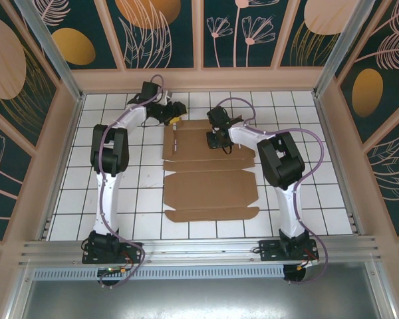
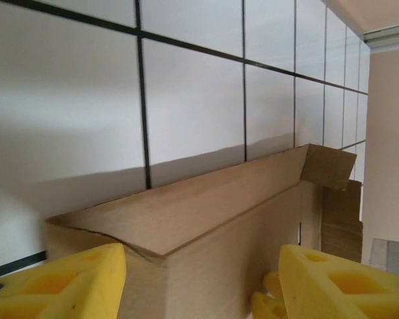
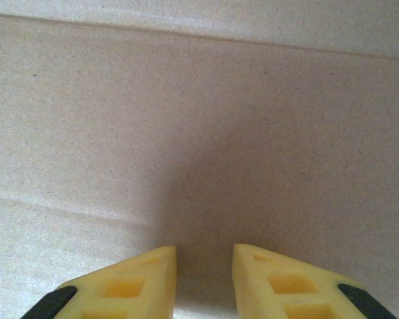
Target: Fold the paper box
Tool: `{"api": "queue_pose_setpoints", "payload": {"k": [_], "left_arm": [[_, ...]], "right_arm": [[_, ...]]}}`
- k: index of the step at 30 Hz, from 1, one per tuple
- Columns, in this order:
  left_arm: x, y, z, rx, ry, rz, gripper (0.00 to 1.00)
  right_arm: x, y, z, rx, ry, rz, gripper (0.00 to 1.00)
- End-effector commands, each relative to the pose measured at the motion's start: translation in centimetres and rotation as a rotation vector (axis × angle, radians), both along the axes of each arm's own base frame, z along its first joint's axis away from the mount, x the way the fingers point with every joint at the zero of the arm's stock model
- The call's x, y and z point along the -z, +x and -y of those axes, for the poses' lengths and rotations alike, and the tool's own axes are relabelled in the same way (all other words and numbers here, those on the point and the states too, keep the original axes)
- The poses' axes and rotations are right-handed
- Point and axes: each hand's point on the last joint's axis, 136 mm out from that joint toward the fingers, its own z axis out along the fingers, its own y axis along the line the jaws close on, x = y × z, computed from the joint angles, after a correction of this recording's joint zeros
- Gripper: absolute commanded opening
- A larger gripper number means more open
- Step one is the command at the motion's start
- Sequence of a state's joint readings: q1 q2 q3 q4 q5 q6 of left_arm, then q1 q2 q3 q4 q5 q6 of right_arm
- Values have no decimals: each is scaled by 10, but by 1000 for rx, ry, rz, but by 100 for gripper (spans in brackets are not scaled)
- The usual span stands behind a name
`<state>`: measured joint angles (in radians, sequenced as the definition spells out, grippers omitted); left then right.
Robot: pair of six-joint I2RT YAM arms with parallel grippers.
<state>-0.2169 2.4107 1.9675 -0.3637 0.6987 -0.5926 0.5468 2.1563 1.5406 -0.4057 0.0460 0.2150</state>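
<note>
Paper box (image 1: 209,186): die-cut brown corrugated cardboard, lying mid-way across the white tiled table (image 1: 120,193), between the two arms. The long axis runs from the arm bases toward the far wall. The tabbed end points at the near edge, and the worked end is at the far side.

Condition: mostly a flat sheet. The near panels, with their creases and end tabs, lie flat on the tiles. At the far left corner one narrow wall stands raised. The left wrist view shows it close up as a folded strip with a small flap bent at its end.

Progress, by judgement: early. One wall is partly up. The other walls, the corner flaps and the lid panel look unfolded, so most of the folding is left.

Left gripper (image 1: 173,119): at the far left corner of the sheet, jaws apart, with the raised wall between the yellow fingers (image 2: 73,282). Whether the pads press on the wall cannot be told.

Right gripper (image 1: 218,139): over the far panel, right of centre, tips pointed down at the cardboard. The jaws are narrowly parted with nothing between them. Contact with the panel looks likely but is not certain.
</note>
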Motion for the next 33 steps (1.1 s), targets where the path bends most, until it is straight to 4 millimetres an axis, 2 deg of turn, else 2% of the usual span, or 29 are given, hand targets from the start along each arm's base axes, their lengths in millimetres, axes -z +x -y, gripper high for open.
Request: {"api": "queue_pose_setpoints", "payload": {"k": [1, 8, 12, 15, 18, 20, 22, 24, 27, 30, 33], "left_arm": [[12, -5, 8, 18, 0, -41, 62], [40, -10, 15, 24, 46, -87, 62], [29, -8, 12, 21, 73, -61, 62], [1, -2, 6, 8, 73, -16, 62], [-39, 2, 0, -20, 63, 54, 63], [-68, 2, -5, -37, 64, 105, 64], [-88, -3, -11, -56, 83, 136, 64], [-100, -15, -18, -79, 106, 152, 65], [-105, -43, -37, -146, 149, 159, 66], [-103, -85, -54, -189, 174, 154, 67], [-92, -131, -69, -220, 184, 134, 69]], "right_arm": [[56, -34, 7, -33, -92, -154, 29], [57, -36, 8, -31, -105, -154, 29], [55, -36, 10, -28, -109, -149, 29], [50, -35, 10, -21, -109, -137, 29], [49, -35, 9, -19, -103, -136, 30], [48, -34, 9, -15, -96, -138, 30], [48, -35, 8, -13, -86, -139, 30], [48, -35, 8, -9, -80, -141, 31], [45, -35, 6, 0, -50, -143, 32], [39, -34, 5, 9, -2, -139, 33], [29, -35, 0, 1, 42, -126, 33]]}}
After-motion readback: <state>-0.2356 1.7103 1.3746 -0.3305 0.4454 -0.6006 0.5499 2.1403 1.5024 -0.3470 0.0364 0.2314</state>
